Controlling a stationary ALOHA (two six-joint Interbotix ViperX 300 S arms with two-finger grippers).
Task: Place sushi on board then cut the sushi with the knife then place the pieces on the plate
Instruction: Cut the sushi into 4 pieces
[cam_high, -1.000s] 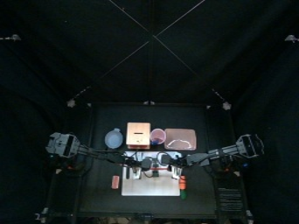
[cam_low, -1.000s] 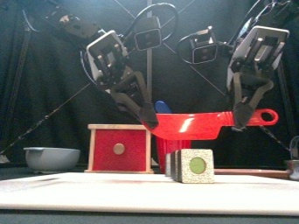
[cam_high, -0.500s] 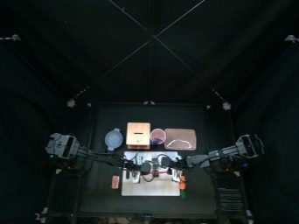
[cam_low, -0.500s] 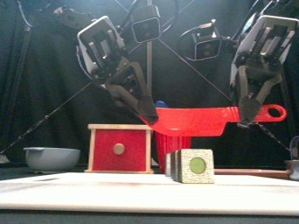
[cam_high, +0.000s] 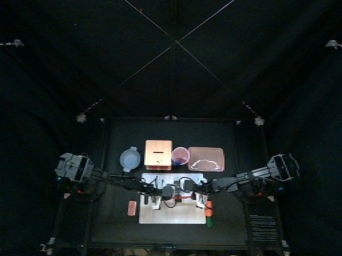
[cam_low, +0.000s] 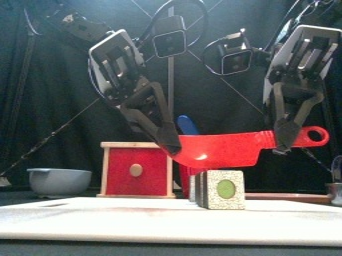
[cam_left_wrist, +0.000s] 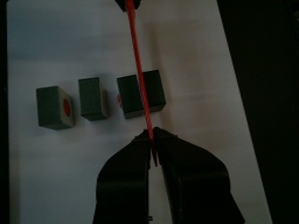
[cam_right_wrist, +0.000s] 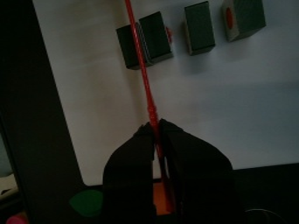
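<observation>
Dipped leftward, red knife hangs above sushi, clamped between both arms' jaws.

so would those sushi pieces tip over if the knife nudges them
Probably: the sushi pieces stand as narrow slices on the white board, and only the two under the knife brace each other. They look like hard, flat-sided blocks, likelier to slide or topple than roll. A sideways nudge from the red knife overhead could do it.
</observation>
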